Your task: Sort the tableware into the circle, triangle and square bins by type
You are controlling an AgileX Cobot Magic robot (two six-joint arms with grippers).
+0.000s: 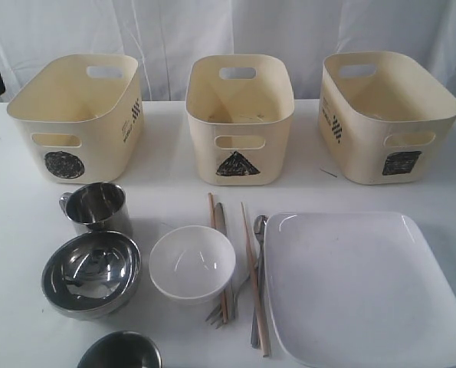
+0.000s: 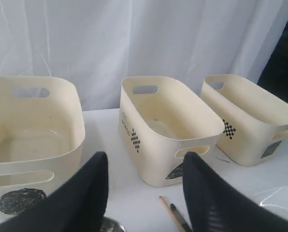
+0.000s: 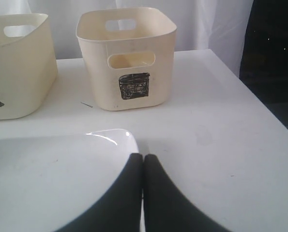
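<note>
Three cream bins stand in a row at the back: circle bin (image 1: 78, 115), triangle bin (image 1: 239, 119), square bin (image 1: 388, 115). In front lie a steel mug (image 1: 97, 207), a steel bowl (image 1: 91, 272), a second mug (image 1: 120, 353) at the front edge, a small white bowl (image 1: 191, 263), two chopsticks (image 1: 254, 284), a knife (image 1: 221, 218), a spoon (image 1: 259, 230) and a large white square plate (image 1: 365, 287). Fork tines (image 1: 212, 313) peek out below the bowl. Only a bit of my left gripper shows in the exterior view. My left gripper (image 2: 145, 157) is open above the table, facing the triangle bin (image 2: 168, 130). My right gripper (image 3: 143, 157) is shut over the plate's (image 3: 52, 179) corner, holding nothing.
A white curtain hangs behind the bins. The table's right edge (image 3: 260, 104) runs close to the square bin (image 3: 127, 58), with dark space beyond. A thin sliver (image 1: 329, 172) lies on the table between the triangle and square bins.
</note>
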